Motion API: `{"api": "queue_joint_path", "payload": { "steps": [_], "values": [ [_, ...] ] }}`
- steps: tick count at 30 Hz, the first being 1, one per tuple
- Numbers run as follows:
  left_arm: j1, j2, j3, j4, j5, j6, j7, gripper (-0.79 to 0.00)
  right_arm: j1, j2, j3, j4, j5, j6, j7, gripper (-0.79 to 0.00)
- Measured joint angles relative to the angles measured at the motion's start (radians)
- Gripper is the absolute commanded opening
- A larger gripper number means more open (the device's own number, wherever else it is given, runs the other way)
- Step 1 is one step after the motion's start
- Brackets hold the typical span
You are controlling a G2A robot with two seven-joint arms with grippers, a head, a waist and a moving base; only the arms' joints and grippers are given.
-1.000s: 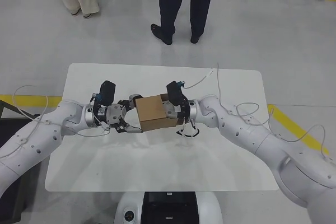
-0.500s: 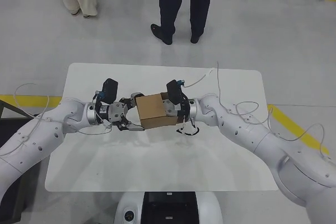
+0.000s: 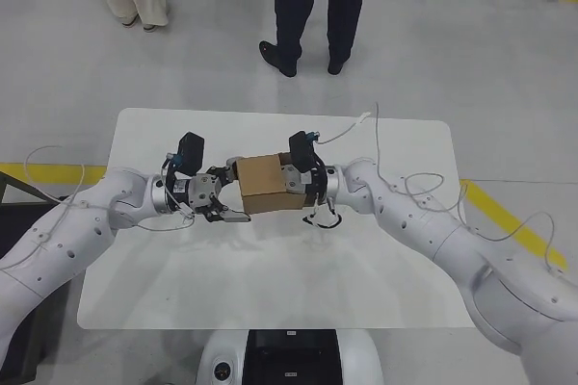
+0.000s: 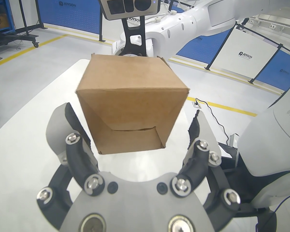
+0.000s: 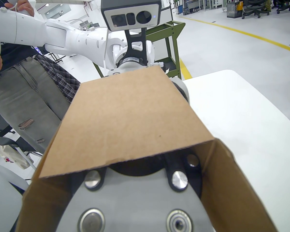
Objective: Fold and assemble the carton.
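A white table with rounded corners (image 3: 385,279) takes up most of the floor in front of me. Over its middle, between the two arms, hangs a brown cardboard carton (image 3: 262,183), folded into a box shape and seemingly clear of the surface. Its open end is sleeved over the right gripper (image 3: 295,182), which carries it from inside; that pincer is clenched. The closed end, with a tucked flap, faces the left gripper (image 4: 132,109), whose pincer is spread wide, its black-padded fingers (image 4: 71,121) flanking the carton's end without touching it.
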State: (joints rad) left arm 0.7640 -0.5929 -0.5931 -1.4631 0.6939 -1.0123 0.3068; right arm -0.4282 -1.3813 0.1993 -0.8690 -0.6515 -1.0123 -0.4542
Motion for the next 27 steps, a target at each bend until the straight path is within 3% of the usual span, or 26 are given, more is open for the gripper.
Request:
{"api": "queue_joint_path", "payload": {
  "steps": [10, 27],
  "values": [
    [0.05, 0.015, -0.063, 0.001, -0.001, 0.0, -0.002, 0.0, 0.001, -0.002, 0.018, 0.009, -0.024, 0.0, -0.001, -0.785],
    [0.045, -0.027, -0.087, 0.005, -0.045, 0.0, -0.101, 0.0, -0.012, -0.04, 0.053, 0.033, -0.042, 0.0, 0.048, -0.785]
  ]
}}
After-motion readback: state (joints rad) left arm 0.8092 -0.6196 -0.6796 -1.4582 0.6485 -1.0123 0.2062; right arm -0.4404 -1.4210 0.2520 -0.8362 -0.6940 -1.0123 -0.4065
